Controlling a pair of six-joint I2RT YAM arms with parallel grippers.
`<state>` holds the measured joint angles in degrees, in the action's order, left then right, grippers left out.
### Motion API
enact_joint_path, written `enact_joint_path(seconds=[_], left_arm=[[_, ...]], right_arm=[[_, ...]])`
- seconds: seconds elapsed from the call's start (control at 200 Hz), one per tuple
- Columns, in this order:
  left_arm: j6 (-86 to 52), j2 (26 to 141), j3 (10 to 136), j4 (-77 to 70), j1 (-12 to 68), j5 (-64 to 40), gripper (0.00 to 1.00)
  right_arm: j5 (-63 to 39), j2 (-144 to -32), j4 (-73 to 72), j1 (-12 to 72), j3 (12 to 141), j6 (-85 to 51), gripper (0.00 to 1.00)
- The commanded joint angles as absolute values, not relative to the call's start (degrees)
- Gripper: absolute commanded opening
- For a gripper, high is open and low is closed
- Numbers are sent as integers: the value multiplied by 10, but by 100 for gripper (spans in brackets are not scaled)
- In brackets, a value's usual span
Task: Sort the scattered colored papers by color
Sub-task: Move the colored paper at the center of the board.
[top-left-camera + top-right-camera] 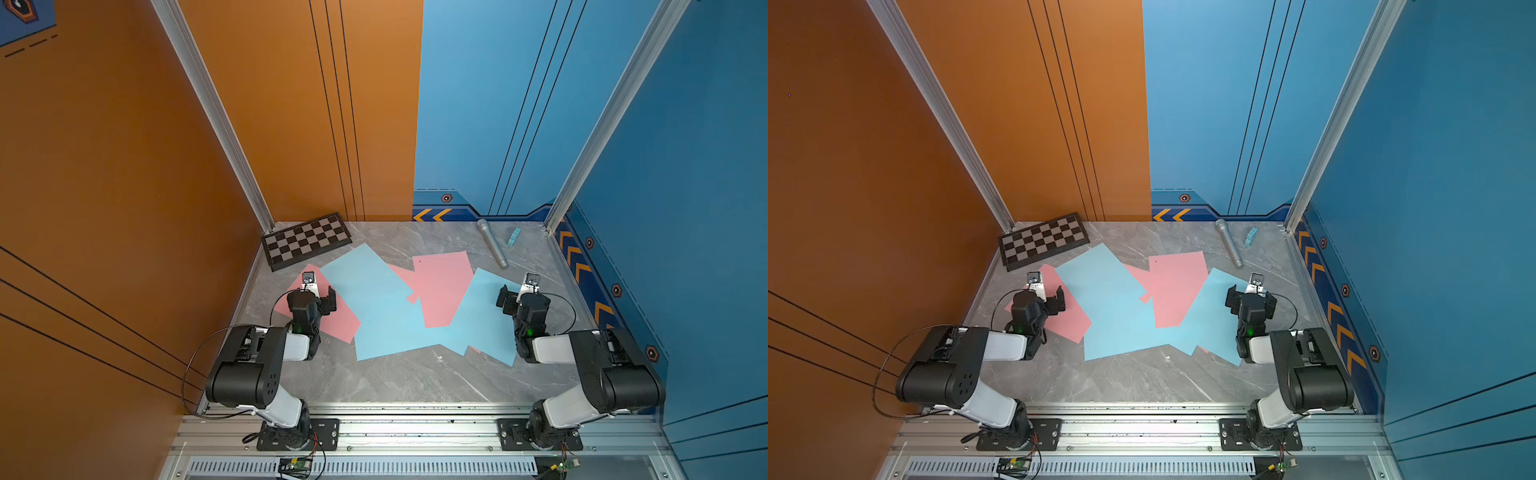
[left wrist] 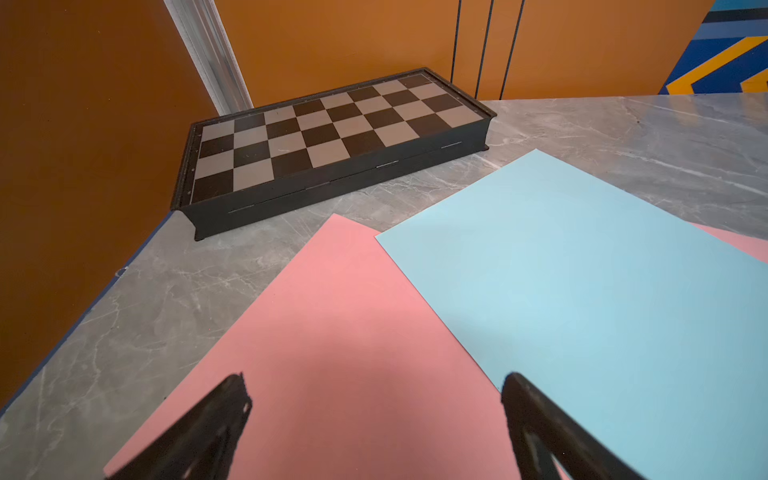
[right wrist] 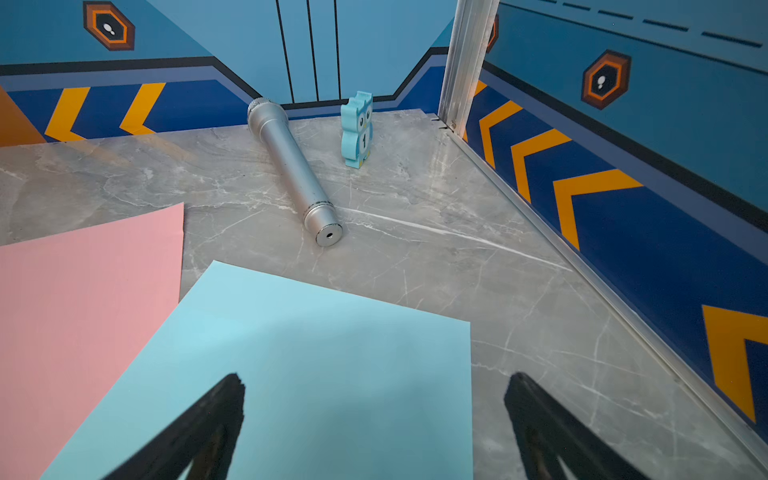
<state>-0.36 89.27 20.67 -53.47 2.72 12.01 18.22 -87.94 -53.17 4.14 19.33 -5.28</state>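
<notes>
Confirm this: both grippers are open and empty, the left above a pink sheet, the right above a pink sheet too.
Not quite. The right gripper is above a light blue sheet, not a pink one; the right wrist view shows it. The rest stands: both grippers are open and empty, the left gripper above a pink sheet.

Table bare in front, checkered board, microphone, owl block behind

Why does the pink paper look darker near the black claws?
In the left wrist view, the open left gripper shades the pink paper beneath it; in the right wrist view, the right gripper likewise darkens the blue paper.
</notes>
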Motion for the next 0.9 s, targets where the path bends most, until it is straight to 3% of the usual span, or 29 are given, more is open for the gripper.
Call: enact_joint_path(seconds=[0.0, 0.641, 0.891], left_arm=[[3, 897, 208, -549, 30, 132, 98], [3, 897, 209, -549, 30, 133, 98], [-7, 893, 212, -535, 11, 87, 98]], right_arm=[[188, -885, -542, 42, 202, -43, 100], [172, -882, -540, 30, 200, -53, 100], [173, -884, -542, 31, 200, -53, 100]])
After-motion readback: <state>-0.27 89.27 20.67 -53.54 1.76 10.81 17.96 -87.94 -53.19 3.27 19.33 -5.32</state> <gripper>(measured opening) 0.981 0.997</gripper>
